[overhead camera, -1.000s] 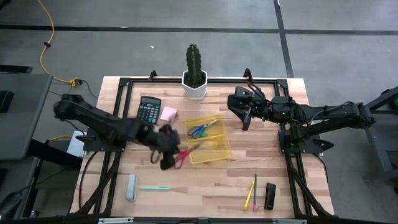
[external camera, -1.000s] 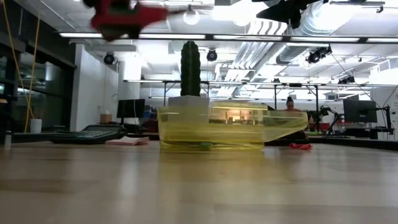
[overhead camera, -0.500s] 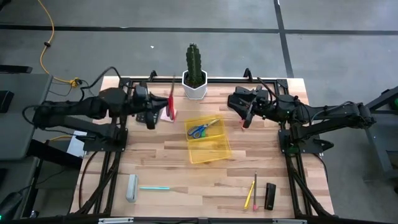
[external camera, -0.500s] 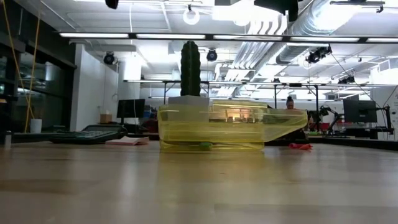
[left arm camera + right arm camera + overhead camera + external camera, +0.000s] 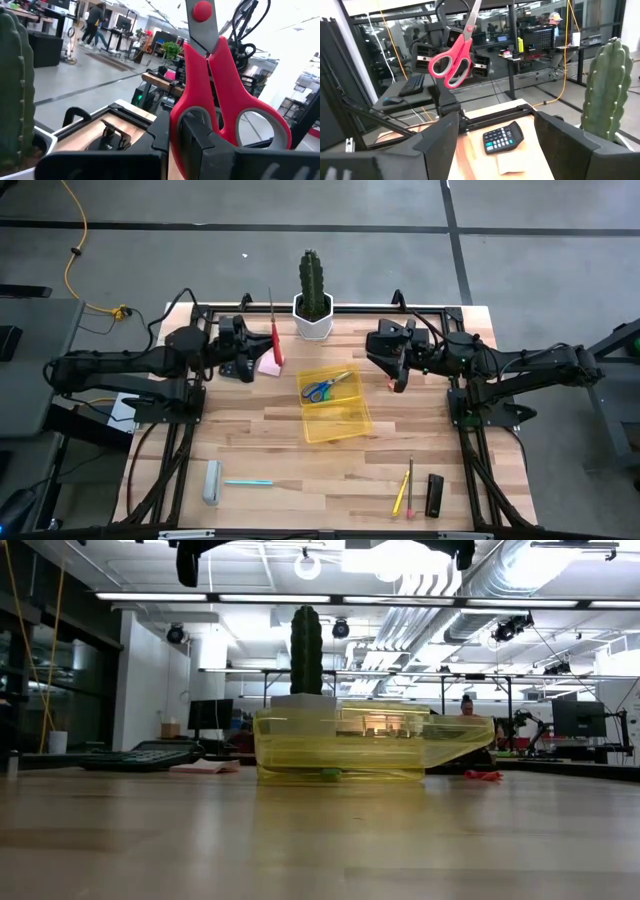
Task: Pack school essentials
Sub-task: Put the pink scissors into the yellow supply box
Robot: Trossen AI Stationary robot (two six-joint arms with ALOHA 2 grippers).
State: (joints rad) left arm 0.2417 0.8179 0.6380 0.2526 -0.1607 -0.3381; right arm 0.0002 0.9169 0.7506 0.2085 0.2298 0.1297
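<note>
Overhead, the left gripper (image 5: 262, 356) is clamped on the one pair of red-handled scissors (image 5: 273, 330), held raised near the back of the surface (image 5: 270, 450), above the pink sticky-note pad (image 5: 269, 365) and beside the calculator (image 5: 503, 136). One pair of blue-handled scissors (image 5: 327, 386) lies in the single yellow tray (image 5: 350, 427). Two pencils (image 5: 405, 488) lie near the front right, and one light-blue pen (image 5: 247, 481) front left by a grey block (image 5: 211, 482). The right gripper (image 5: 392, 370) hovers with its fingers spread beside the one potted cactus (image 5: 312, 295).
</note>
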